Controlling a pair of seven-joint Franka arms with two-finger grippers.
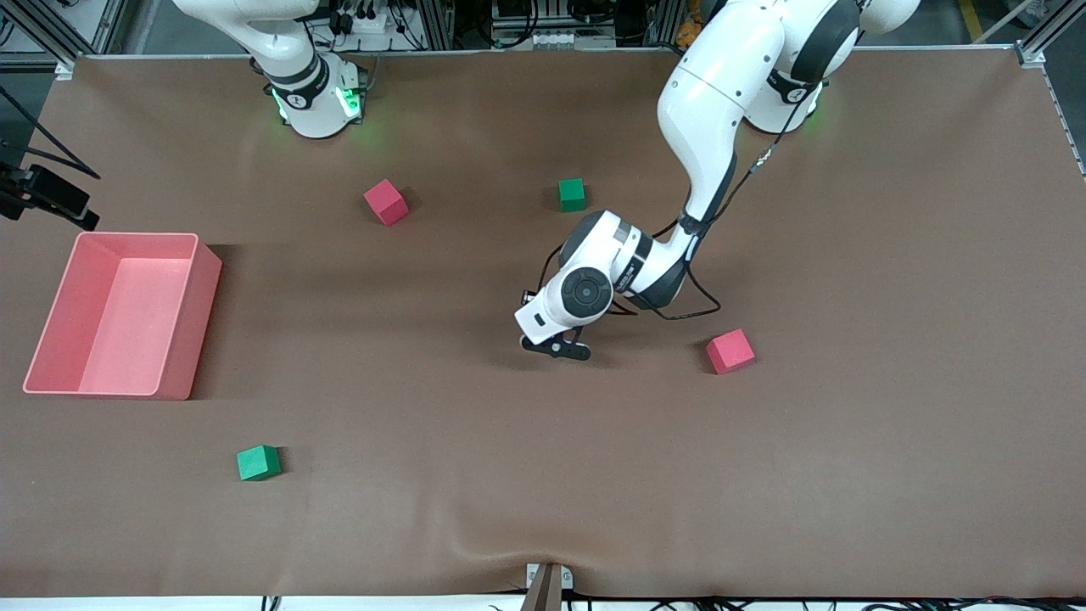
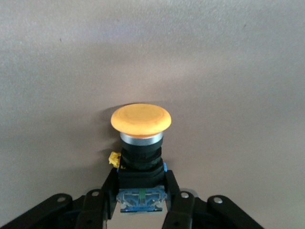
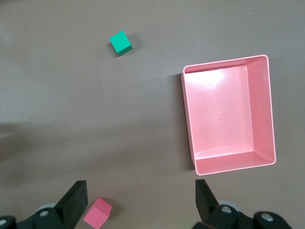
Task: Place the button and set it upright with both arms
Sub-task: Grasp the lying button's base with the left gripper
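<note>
The button (image 2: 141, 119) has a round orange cap, a silver ring, a black body and a bluish end. My left gripper (image 2: 141, 182) is shut on its black body just above the bluish end, and the cap points away from the gripper. In the front view the left gripper (image 1: 556, 346) is low over the middle of the brown table, and the wrist hides the button there. My right gripper (image 3: 139, 191) hangs open and empty high over the table, above a red cube (image 3: 97, 213). It is at the left edge of the front view.
A pink bin (image 1: 191, 322) stands at the right arm's end of the table, also in the right wrist view (image 3: 188, 114). Red cubes (image 1: 386, 202) (image 1: 730, 351) and green cubes (image 1: 572, 194) (image 1: 258, 462) lie scattered. One green cube (image 3: 120, 42) shows below the right wrist.
</note>
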